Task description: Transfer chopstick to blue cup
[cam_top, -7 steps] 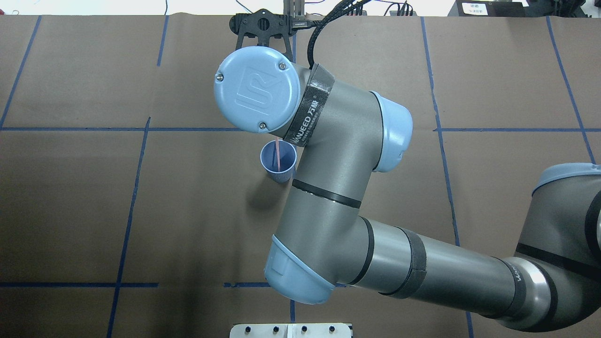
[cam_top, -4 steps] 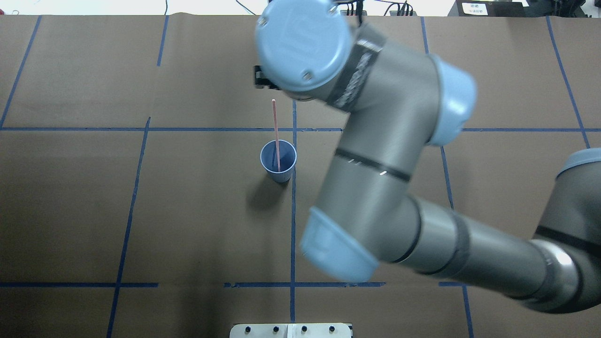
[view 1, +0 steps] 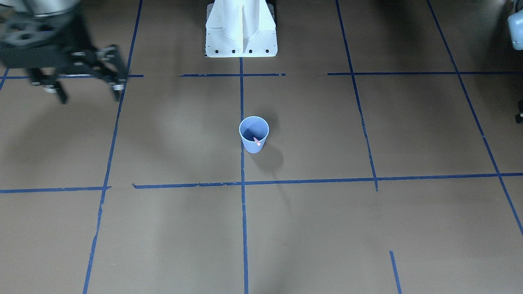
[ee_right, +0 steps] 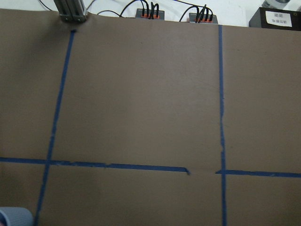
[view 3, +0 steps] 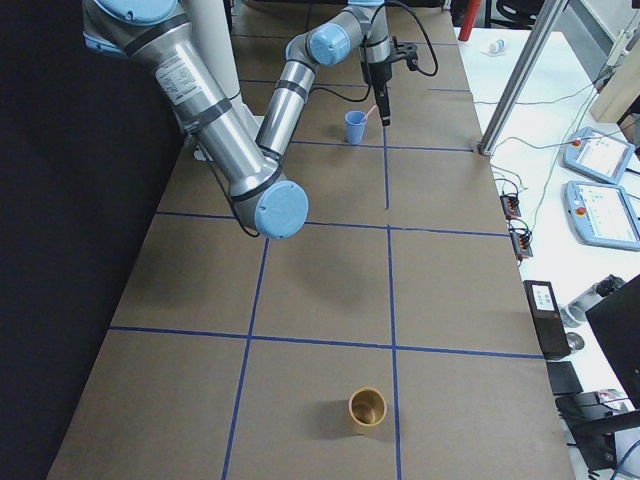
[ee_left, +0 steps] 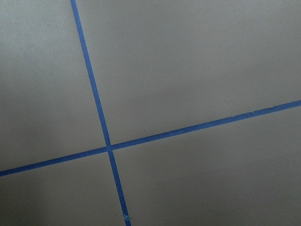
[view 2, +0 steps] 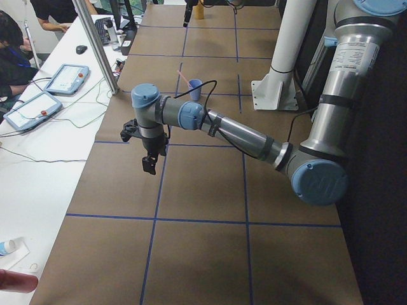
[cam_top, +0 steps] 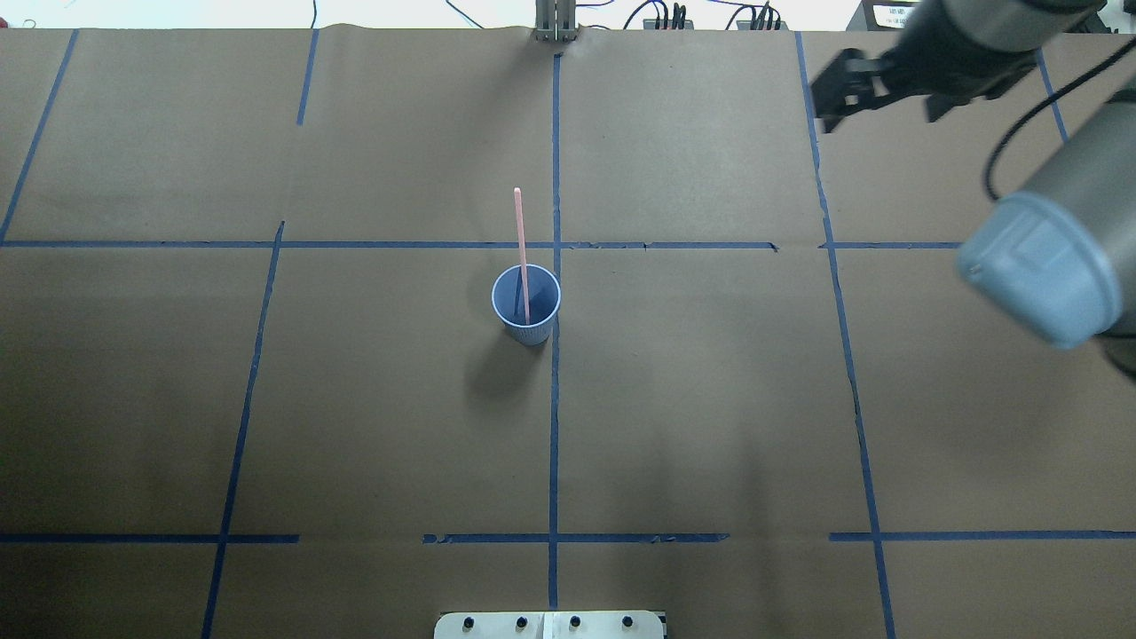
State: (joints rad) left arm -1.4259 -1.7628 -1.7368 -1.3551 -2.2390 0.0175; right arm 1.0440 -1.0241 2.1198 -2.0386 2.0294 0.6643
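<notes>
The chopstick [cam_top: 521,253] is found standing in the blue cup [cam_top: 532,334], which is set upright near the middle of the table [cam_top: 710,417], just beside a line of blue tape [cam_top: 554,426]. Its lower end is lodged inside the cup. Its long axis is tilted away from the robot's base, so the shaft is rested on the far part of the rim and most of its length is left projecting above. No contact with either arm is seen. The right gripper [view 1: 90,97] is held above the table, well apart from the cup and off to the robot's right. Its fingers are spread wide and nothing is carried between them. The left gripper [view 2: 150,164] is shown only in the side view from the table's left end, well apart from the cup on the other side, and it is spread open. The right gripper is judged the nearer of the two. Since the stick is already lodged in the cup, the transfer is judged complete, and no further approach along that tilted axis appears to be called for. Any retreat is best kept clear of the projecting upper end, since the light cup could be tipped by a knock.
</notes>
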